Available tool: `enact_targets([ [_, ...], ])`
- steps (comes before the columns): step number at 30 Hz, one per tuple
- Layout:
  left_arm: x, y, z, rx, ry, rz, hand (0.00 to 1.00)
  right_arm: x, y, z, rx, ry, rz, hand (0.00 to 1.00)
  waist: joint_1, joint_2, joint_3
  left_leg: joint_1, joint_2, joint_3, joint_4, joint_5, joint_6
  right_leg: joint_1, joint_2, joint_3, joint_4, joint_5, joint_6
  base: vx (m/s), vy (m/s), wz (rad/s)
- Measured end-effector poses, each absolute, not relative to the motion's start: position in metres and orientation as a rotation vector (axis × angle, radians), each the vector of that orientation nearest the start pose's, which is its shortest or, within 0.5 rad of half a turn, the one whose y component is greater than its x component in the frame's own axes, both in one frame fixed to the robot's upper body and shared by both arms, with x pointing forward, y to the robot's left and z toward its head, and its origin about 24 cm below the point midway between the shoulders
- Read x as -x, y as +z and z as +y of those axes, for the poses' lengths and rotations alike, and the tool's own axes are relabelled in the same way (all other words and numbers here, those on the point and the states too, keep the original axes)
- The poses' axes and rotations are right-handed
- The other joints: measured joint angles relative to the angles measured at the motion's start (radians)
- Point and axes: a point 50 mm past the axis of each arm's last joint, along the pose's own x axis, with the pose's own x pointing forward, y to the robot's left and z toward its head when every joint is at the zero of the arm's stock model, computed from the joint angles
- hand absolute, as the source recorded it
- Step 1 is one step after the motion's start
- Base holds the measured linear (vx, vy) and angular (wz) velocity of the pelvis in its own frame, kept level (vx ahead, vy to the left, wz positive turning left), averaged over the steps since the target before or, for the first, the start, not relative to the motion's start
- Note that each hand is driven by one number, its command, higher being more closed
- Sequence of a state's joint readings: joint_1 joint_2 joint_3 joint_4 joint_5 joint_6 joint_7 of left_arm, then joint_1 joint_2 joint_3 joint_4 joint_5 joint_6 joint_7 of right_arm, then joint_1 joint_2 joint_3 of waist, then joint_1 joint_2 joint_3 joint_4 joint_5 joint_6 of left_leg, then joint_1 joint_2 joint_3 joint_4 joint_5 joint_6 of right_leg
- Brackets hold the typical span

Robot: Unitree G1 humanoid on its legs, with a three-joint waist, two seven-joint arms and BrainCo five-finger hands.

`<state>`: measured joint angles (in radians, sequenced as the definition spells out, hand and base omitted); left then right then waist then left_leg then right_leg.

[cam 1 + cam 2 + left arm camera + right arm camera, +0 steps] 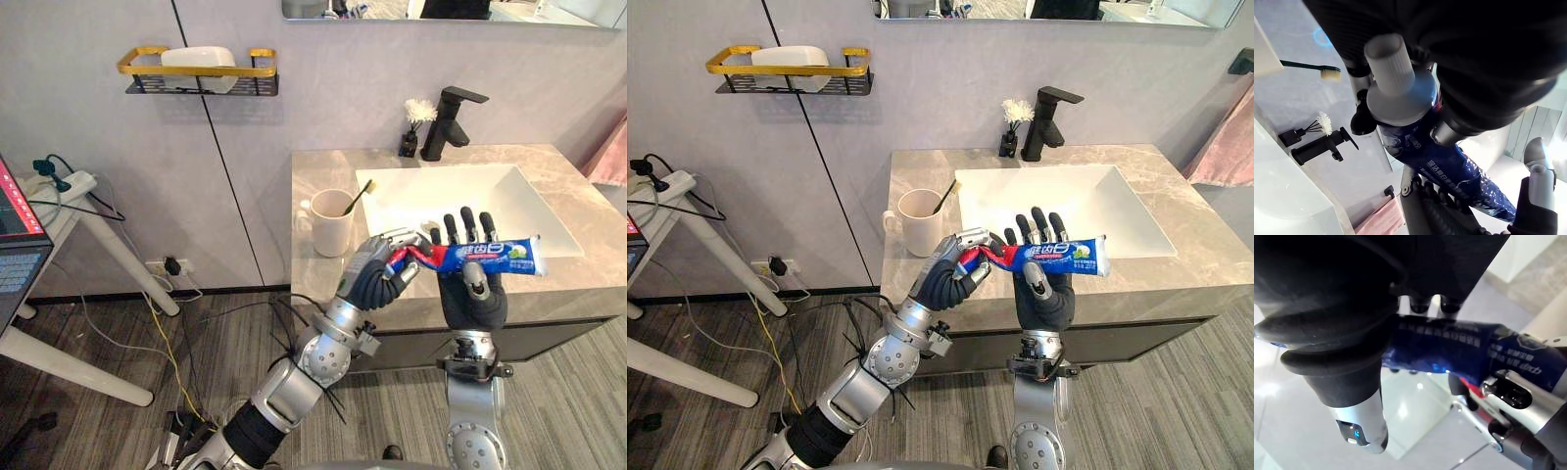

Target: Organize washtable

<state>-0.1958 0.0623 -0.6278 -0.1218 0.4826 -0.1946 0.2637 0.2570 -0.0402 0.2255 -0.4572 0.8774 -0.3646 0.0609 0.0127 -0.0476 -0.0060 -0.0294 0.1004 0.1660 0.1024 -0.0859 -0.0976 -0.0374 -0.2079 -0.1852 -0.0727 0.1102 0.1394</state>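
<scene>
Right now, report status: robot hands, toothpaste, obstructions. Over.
Left robot hand shut on blue-and-red toothpaste tube, cap end. Right robot hand open, straight fingers behind tube. White ceramic mug apart, on grey stone counter.

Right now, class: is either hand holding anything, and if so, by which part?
The left hand grips the toothpaste tube at its cap end, fingers curled round it. The tube's middle lies against the right hand, whose fingers are straight.
</scene>
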Motion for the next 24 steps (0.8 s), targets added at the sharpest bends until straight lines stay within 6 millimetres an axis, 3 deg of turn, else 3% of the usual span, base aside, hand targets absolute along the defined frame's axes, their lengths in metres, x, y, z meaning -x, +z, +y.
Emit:
enact_targets([
  [6,-0.217,0.116,0.003,-0.377,-0.445,-0.669,1.00,-0.191,0.122,-0.159,-0.743,0.037,-0.553,1.00,-0.001,-0.001,0.000,0.009,0.000,0.012,-0.004,0.000,0.000,-0.002,0.001,0.013,0.002,0.000,0.000,-0.02,-0.005,-0.06],
  [12,-0.212,0.119,-0.004,-0.354,-0.499,-0.694,1.00,-0.185,0.138,-0.166,-0.675,-0.002,-0.639,1.00,-0.005,-0.002,0.000,0.026,0.000,0.033,-0.017,-0.001,-0.001,-0.006,0.003,0.034,0.003,0.001,0.000,-0.01,-0.005,-0.10],
  [18,-0.212,0.117,-0.007,-0.333,-0.520,-0.676,1.00,-0.185,0.140,-0.168,-0.616,-0.037,-0.649,1.00,-0.003,-0.002,0.001,0.023,0.000,0.042,-0.021,-0.001,0.000,-0.019,0.003,0.044,0.006,0.001,0.000,-0.01,-0.006,-0.04],
  [19,-0.213,0.116,-0.008,-0.329,-0.519,-0.668,0.00,-0.186,0.140,-0.168,-0.607,-0.040,-0.654,1.00,-0.002,-0.002,0.001,0.023,-0.001,0.042,-0.021,-0.001,0.000,-0.019,0.003,0.044,0.007,0.001,0.000,0.00,0.000,0.00],
  [24,-0.215,0.113,-0.006,-0.331,-0.514,-0.644,0.00,-0.188,0.146,-0.174,-0.564,-0.086,-0.693,1.00,-0.001,-0.001,0.001,0.023,-0.001,0.037,-0.022,-0.001,0.000,-0.017,0.002,0.040,0.008,0.001,0.000,-0.01,-0.005,0.01],
])
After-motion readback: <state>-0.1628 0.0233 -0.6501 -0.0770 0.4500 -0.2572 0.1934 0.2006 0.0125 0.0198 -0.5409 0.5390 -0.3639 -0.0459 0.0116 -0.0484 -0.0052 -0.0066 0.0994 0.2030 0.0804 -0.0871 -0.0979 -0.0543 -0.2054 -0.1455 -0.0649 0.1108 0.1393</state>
